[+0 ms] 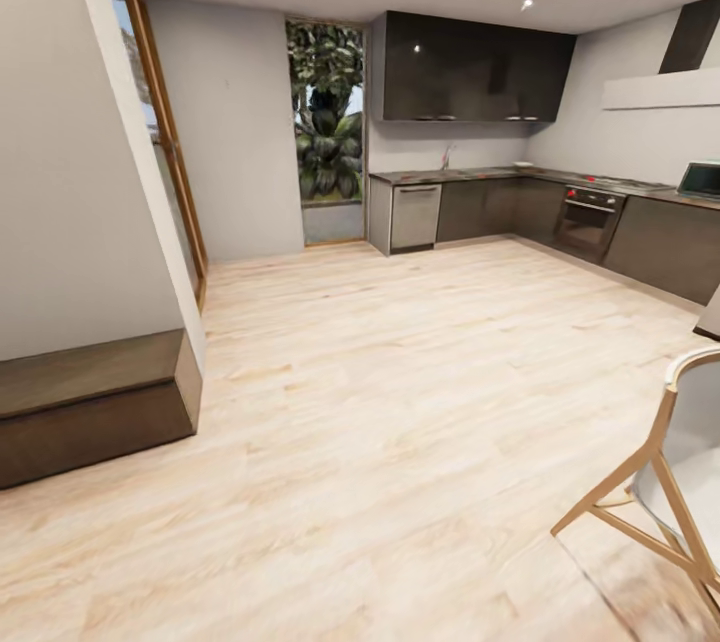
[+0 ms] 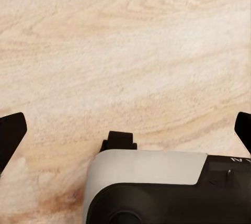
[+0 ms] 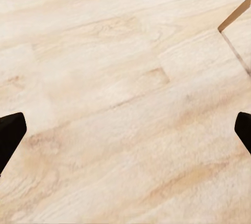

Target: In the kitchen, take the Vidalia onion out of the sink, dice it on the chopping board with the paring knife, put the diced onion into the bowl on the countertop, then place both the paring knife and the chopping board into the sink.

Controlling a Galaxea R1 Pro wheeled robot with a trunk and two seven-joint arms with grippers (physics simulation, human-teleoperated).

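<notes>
None of the small task items, neither onion, knife nor board, can be made out from this far across the room; the countertop point(image 1: 480, 173) runs along the far wall over dark cabinets point(image 1: 490, 207), with a tap point(image 1: 446, 156) rising where the sink presumably sits, the basin itself too distant to see. A pale shape on the worktop point(image 1: 523, 164) may be the bowl, though that cannot be confirmed. By judgement, the onion should prove light, firm and round with a slick papery skin, apt to roll or squirt from a pinch, so a hold across its widest girth looks safest. The paring knife is best taken by the handle, the stiff board by an edge or its slot.

Nearer the counter stand a steel dishwasher point(image 1: 414, 216), an oven point(image 1: 590, 220) and dark wall cupboards point(image 1: 470, 69), with a window onto foliage point(image 1: 325, 112) beside them. Pale wood flooring point(image 1: 400, 392) spreads between robot and kitchen, a chair point(image 1: 668, 482) at the right edge.

Both tools hang empty over the planks: the left gripper point(image 2: 125, 132) with its dark fingertips point(image 2: 11, 135) spread wide above the robot's own base point(image 2: 151, 182), the right gripper point(image 3: 125, 132) likewise parted, a chair leg point(image 3: 235, 17) crossing the corner.
</notes>
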